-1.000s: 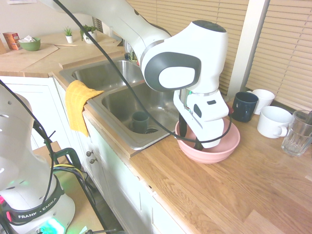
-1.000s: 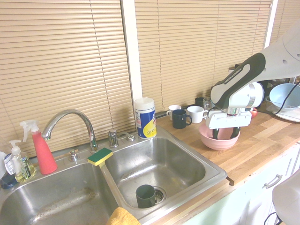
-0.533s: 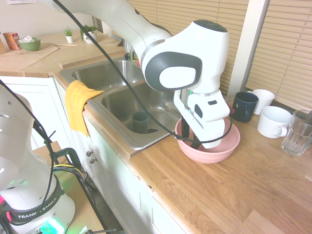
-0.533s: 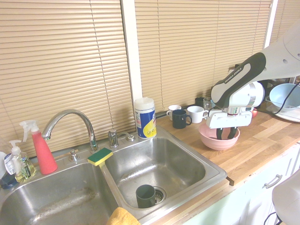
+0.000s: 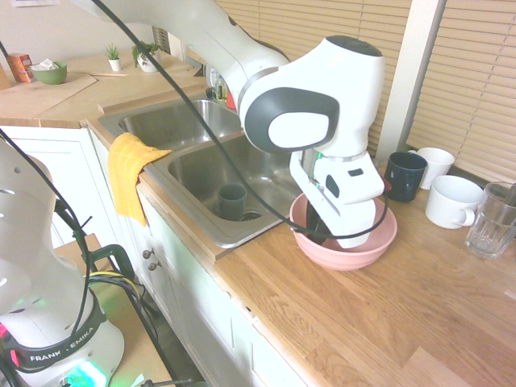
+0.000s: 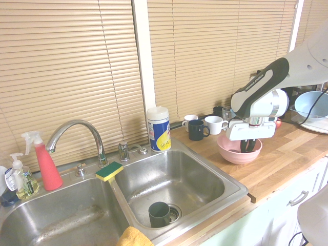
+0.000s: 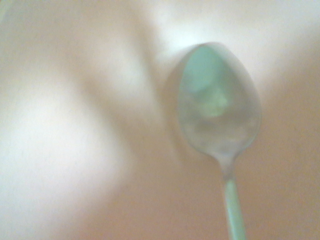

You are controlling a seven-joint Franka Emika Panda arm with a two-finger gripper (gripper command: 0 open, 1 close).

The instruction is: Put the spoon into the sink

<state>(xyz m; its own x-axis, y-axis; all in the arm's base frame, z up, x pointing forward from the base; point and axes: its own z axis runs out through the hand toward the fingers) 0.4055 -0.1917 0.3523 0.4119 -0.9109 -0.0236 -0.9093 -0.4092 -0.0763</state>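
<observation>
The spoon [image 7: 220, 110], silver with an oval bowl, fills the blurred wrist view and lies on a pink surface, its handle running to the picture's bottom edge. Both exterior views hide it inside the pink bowl [image 5: 385, 234] [image 6: 229, 152] on the wooden counter. My gripper [image 5: 319, 232] [image 6: 248, 147] reaches down into that bowl, its dark fingers drawn close together on the spoon's handle. The steel sink [image 5: 197, 173] [image 6: 179, 177] lies beside the bowl, its nearer basin just past the counter edge.
A dark green cup [image 5: 232, 201] [image 6: 160, 213] stands by the drain of the nearer basin. A yellow cloth [image 5: 129, 173] hangs over the sink's front. A navy mug [image 5: 403, 175], white mugs [image 5: 451, 201] and a glass [image 5: 492, 219] stand behind the bowl. The faucet [image 6: 77, 128] rises behind the divider.
The gripper's fingers, wide apart inside the pink bowl a second ago, have closed together. The hand has shifted slightly further over the bowl.
</observation>
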